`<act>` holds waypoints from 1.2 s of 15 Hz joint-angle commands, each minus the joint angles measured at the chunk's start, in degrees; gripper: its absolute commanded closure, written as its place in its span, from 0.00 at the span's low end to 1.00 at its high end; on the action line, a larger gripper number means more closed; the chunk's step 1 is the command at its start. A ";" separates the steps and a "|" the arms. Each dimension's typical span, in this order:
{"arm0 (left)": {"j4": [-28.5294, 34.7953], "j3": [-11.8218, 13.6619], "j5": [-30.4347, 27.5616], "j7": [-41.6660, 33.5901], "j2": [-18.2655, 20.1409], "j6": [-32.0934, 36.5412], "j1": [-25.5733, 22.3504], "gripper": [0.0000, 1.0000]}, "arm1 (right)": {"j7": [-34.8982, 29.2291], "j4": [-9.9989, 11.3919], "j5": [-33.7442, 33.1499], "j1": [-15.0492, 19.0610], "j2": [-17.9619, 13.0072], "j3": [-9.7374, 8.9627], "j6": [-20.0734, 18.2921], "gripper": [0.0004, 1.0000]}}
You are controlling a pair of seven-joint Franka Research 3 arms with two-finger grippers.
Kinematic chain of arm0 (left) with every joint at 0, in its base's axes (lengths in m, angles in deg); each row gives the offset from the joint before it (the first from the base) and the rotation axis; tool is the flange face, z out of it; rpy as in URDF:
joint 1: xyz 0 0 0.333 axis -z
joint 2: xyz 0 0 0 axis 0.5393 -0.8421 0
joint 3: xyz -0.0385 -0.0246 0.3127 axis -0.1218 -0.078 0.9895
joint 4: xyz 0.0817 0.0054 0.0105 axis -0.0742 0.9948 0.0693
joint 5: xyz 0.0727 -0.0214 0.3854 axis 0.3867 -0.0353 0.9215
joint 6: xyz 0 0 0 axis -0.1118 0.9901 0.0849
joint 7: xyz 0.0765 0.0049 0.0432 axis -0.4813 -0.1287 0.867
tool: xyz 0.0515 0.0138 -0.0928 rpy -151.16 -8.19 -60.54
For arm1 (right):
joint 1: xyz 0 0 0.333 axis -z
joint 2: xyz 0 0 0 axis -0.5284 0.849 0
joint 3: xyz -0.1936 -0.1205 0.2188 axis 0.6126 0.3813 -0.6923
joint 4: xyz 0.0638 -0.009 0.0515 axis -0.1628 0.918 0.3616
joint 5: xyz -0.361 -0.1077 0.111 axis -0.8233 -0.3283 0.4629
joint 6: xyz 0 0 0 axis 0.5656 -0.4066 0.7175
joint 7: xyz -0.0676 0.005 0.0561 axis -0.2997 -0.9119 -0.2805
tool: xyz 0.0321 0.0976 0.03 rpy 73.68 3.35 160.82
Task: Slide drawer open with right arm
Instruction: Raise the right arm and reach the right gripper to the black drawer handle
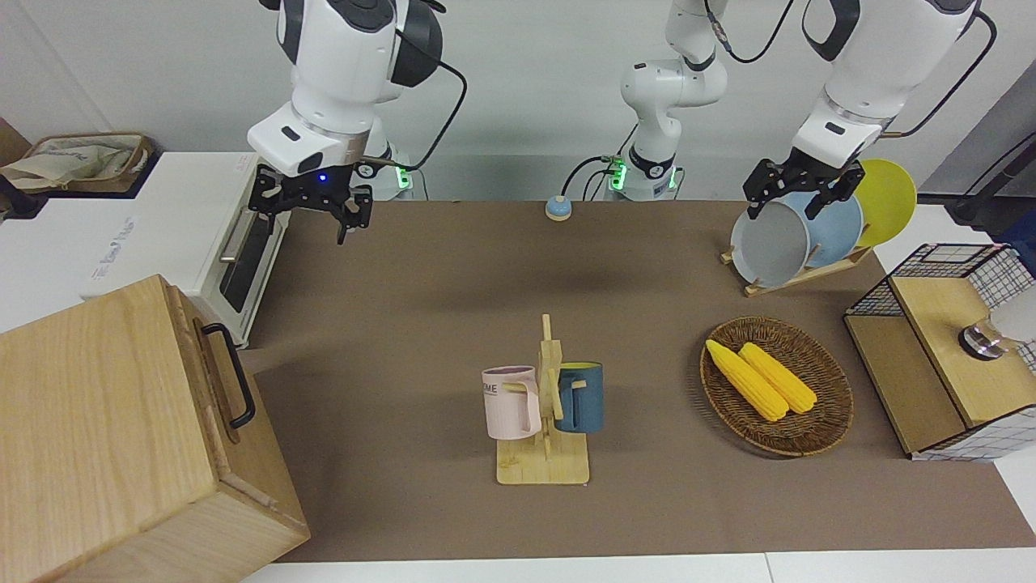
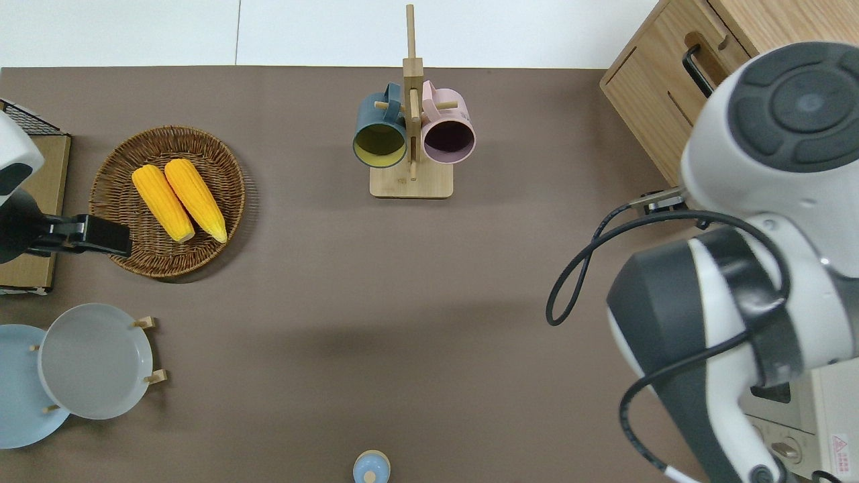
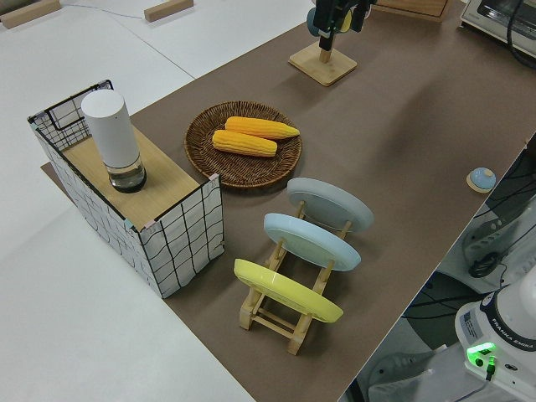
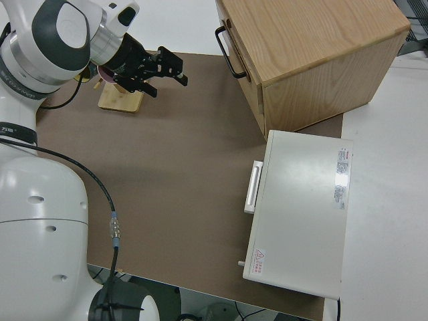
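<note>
Drawer (image 1: 212, 380): top of the light-wood box (image 1: 105, 437) at my right arm's end of the desk (image 1: 453, 275), farther from me than the toaster oven (image 1: 202, 243); appears shut, black bar handle (image 1: 231, 374) free. My right hand (image 1: 312, 212): raised over bare desk, fingers apart, empty. Step: approach. Next: descend to the handle, close on it, pull. Left arm parked. Surface: brown mat; white wall.

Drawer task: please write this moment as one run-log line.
right gripper: open, in the air, apart from handle | drawer: shut | left arm: parked
</note>
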 commanded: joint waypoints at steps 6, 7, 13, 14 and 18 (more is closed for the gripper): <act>-1.40 -0.37 0.98 -0.56 -0.65 1.13 -0.22 0.01 | -0.13 7.96 -21.05 -2.09 1.65 -3.40 8.20 0.01; -1.40 -0.37 0.98 -0.56 -0.65 1.13 -0.22 0.01 | -0.39 8.84 -24.39 -2.70 2.09 -3.40 9.17 0.02; -1.49 -0.37 0.98 -0.56 -0.65 1.13 -0.22 0.01 | -0.92 11.58 -42.24 -1.83 7.10 -3.31 15.06 0.02; -1.40 -0.37 0.98 -0.56 -0.65 1.13 -0.22 0.01 | -1.71 11.58 -44.18 -1.04 8.24 -3.14 15.94 0.02; -1.49 -0.37 0.98 -0.56 -0.65 1.13 -0.22 0.01 | -4.52 12.46 -53.31 0.10 11.32 -1.99 18.06 0.02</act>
